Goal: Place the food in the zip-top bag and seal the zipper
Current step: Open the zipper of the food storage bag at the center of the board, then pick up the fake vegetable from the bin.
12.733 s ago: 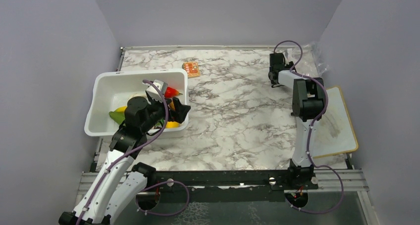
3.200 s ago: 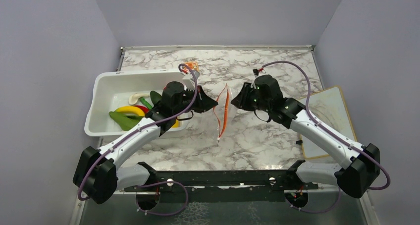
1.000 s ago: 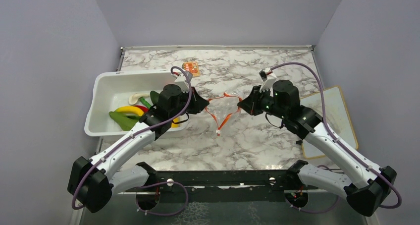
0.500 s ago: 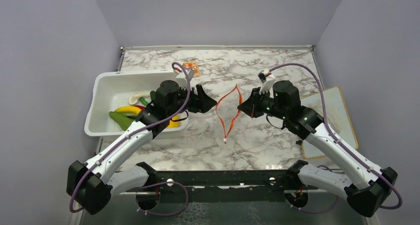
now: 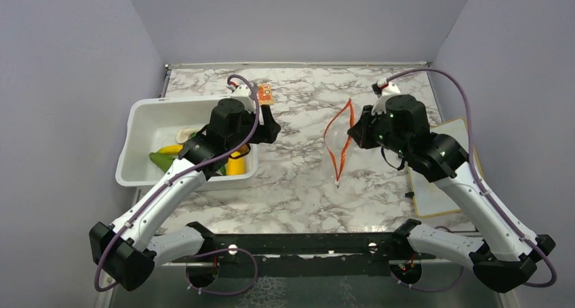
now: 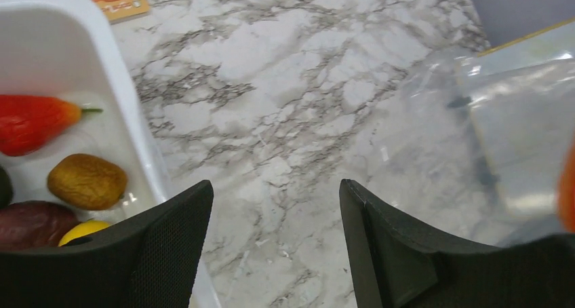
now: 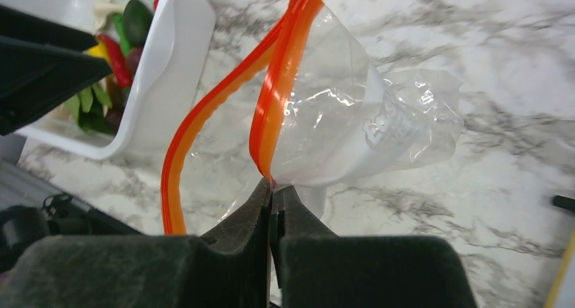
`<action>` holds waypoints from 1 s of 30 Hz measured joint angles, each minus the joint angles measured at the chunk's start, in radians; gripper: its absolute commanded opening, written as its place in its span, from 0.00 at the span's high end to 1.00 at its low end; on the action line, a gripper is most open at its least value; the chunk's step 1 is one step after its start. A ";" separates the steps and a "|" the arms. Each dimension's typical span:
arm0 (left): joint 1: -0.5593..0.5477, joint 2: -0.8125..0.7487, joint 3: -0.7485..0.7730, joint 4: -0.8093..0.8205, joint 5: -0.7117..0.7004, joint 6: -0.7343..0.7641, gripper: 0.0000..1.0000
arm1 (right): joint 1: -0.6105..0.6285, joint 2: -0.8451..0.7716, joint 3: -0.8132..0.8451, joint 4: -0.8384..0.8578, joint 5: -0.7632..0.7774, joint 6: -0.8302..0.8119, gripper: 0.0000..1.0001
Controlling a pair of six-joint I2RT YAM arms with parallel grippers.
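The zip-top bag (image 5: 333, 137) hangs clear and floppy above the marble, right of centre. My right gripper (image 5: 353, 133) is shut on one lip of its mouth. In the right wrist view the jaws of the right gripper (image 7: 273, 189) pinch the orange-red zipper (image 7: 281, 84), and the other lip loops free to the left. My left gripper (image 5: 266, 127) is open and holds nothing, by the right wall of the white tub (image 5: 135, 160). The food lies in that tub: a red chilli (image 6: 34, 121), a brown lump (image 6: 87, 180), a yellow banana (image 5: 166, 149) and green pieces (image 5: 161, 161).
An orange card (image 5: 262, 94) lies on the marble behind the tub. A white board with a wooden edge (image 5: 455, 176) lies at the right side of the table, under the right arm. Purple cables arch over both arms.
My left gripper has let go of the bag's mouth, opened and drawn back toward the tub. The right gripper has carried the bag to the right, and its mouth has narrowed.
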 measured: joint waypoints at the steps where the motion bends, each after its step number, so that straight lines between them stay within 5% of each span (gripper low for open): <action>1: 0.009 0.008 0.004 -0.014 -0.020 0.005 0.29 | 0.000 0.006 0.042 -0.032 0.044 -0.008 0.99; 5: 0.075 0.034 0.004 -0.055 -0.058 0.025 0.29 | 0.000 0.035 0.137 -0.111 0.213 -0.037 0.99; 9: 0.175 0.056 0.000 -0.064 -0.063 0.043 0.28 | -0.004 0.079 0.118 -0.129 0.227 -0.053 0.99; 25: 0.434 0.142 -0.116 0.009 -0.051 0.018 0.29 | -0.004 0.154 -0.251 0.245 -0.172 0.000 0.99; 30: 0.450 0.212 -0.109 0.061 -0.038 0.005 0.39 | -0.004 0.174 -0.294 0.366 -0.289 0.041 0.99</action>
